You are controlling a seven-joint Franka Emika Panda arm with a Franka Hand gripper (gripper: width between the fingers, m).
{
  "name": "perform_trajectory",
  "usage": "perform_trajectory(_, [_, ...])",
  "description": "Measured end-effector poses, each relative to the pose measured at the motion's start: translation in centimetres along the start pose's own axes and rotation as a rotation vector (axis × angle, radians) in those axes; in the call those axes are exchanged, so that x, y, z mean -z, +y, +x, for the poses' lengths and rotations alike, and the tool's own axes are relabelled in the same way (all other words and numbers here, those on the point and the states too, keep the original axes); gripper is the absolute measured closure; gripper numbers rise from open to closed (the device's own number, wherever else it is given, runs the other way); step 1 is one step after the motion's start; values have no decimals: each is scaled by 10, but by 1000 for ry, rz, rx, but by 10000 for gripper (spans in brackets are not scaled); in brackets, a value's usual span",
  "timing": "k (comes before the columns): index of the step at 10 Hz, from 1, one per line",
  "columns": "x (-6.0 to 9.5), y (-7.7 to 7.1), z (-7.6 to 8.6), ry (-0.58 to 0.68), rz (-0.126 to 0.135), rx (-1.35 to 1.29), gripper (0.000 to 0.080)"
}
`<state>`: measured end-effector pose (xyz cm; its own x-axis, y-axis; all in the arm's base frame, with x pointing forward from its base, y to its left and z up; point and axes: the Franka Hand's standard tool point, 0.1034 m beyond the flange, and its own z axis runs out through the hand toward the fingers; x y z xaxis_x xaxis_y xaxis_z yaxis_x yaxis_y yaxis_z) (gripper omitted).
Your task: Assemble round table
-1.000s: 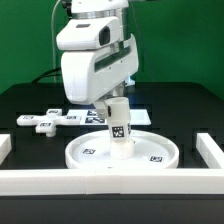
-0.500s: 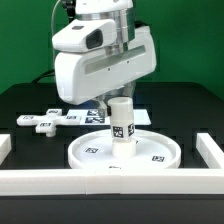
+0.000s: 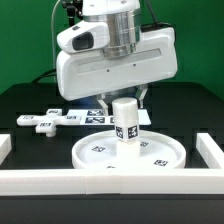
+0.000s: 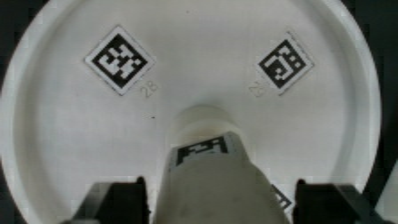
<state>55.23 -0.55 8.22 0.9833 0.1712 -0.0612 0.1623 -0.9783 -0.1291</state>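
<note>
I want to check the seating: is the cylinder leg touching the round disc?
Touching. The exterior view shows the cylinder leg upright at the middle of the round disc, its base meeting the disc floor with no gap.

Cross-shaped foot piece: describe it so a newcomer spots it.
On the black table sits a large white rimmed round disc. Toward the exterior view's left lies the white plastic cross-shaped foot piece. It alone has branching arms; the short white cylinder leg stands upright on the disc.

The tagged white leg (image 3: 125,124) is standing upright at the middle of the rimmed disc (image 3: 176,152); the cross-shaped foot piece (image 3: 44,120) is lying flat, apart.
</note>
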Motion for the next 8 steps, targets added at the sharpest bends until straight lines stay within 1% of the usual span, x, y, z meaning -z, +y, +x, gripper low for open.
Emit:
perform_trajectory(4, [-1, -3, 0, -1, 1, -239, 398])
perform_trajectory(6, [-2, -7, 0, -2, 20, -488, 406])
perform_trajectory(8, [-3, -9, 0, -6, 50, -708, 411])
